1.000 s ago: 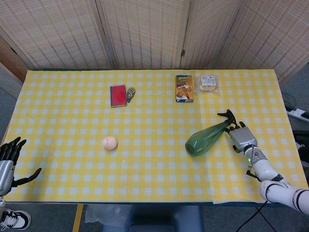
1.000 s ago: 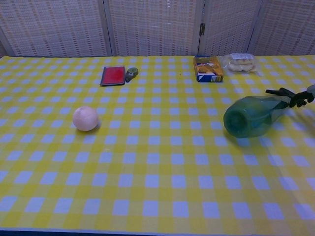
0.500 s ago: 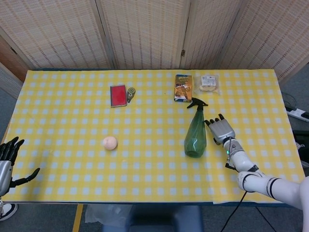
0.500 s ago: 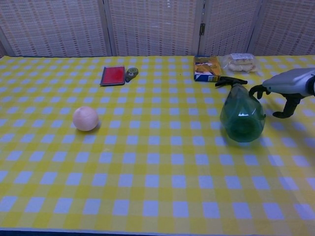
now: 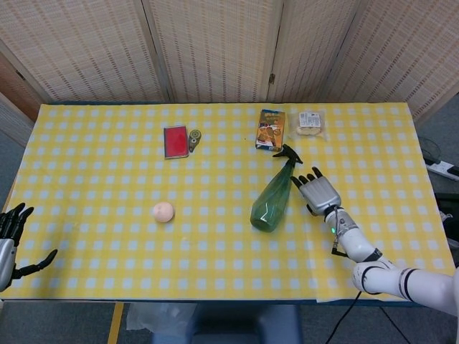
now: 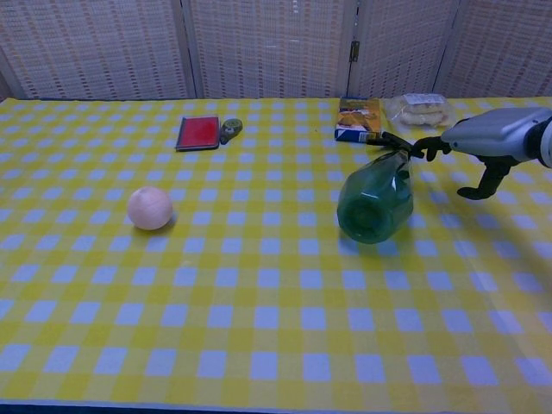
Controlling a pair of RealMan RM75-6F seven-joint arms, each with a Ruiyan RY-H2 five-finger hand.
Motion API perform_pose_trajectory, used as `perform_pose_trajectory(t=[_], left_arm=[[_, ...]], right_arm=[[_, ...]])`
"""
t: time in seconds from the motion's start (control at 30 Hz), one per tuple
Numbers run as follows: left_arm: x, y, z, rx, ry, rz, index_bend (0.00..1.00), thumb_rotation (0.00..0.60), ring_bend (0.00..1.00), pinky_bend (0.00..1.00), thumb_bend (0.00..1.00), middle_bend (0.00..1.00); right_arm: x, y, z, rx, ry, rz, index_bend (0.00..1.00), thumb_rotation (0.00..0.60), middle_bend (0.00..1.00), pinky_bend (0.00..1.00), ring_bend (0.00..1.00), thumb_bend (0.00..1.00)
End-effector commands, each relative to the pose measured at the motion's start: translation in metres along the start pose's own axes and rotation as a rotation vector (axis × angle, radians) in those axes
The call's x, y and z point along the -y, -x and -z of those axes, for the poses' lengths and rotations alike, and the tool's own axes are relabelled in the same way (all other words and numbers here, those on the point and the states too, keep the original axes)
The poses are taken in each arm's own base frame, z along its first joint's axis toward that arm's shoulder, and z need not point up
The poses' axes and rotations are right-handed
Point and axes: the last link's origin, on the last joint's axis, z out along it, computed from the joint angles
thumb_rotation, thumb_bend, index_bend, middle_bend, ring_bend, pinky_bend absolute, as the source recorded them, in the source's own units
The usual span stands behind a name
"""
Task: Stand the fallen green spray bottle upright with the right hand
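Note:
The green spray bottle (image 5: 272,197) lies on its side on the yellow checked tablecloth (image 5: 100,179), right of centre. Its base points to the near left and its black spray head (image 5: 287,152) to the far right. In the chest view the bottle (image 6: 376,198) shows its round base towards me. My right hand (image 5: 319,193) is just right of the bottle's neck with fingers spread; its fingertips (image 6: 424,147) reach the spray head, and no grip shows. My left hand (image 5: 11,240) hangs off the near left table corner, fingers apart and holding nothing.
A snack box (image 5: 270,130) and a clear bag of snacks (image 5: 310,122) lie just beyond the spray head. A red booklet (image 5: 175,141) and a small round item (image 5: 194,135) sit at the back centre-left. A peach-coloured ball (image 5: 163,211) rests left of centre.
The bottle has swung round from pointing right to pointing far right, and its base has slid left. My right hand has moved left and farther along with it. The left hand has barely moved.

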Motion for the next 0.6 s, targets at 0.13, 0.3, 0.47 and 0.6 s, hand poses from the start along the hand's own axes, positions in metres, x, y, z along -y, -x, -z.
perform_pose_trajectory(t=[0.13,0.3,0.47,0.6], left_arm=[[-0.002,0.001,-0.001,0.006,0.005,-0.007,0.00,0.321,0.04,0.02,0.26,0.05],[-0.003,0.001,0.000,0.002,0.011,-0.008,0.00,0.318,0.04,0.02,0.26,0.05],[-0.003,0.000,0.001,-0.009,0.019,-0.006,0.00,0.321,0.04,0.02,0.26,0.05],[-0.001,-0.001,0.003,-0.010,0.017,-0.003,0.00,0.318,0.04,0.02,0.26,0.05]], right_arm=[[0.007,-0.015,0.026,-0.070,-0.088,-0.071,0.07,0.600,0.15,0.00,0.15,0.46],[0.043,-0.029,0.018,-0.064,-0.218,-0.163,0.06,0.600,0.14,0.00,0.14,0.46],[0.079,-0.047,0.006,-0.058,-0.311,-0.224,0.06,0.600,0.14,0.00,0.13,0.46],[0.101,-0.063,0.002,-0.039,-0.365,-0.278,0.06,0.600,0.14,0.00,0.13,0.46]])
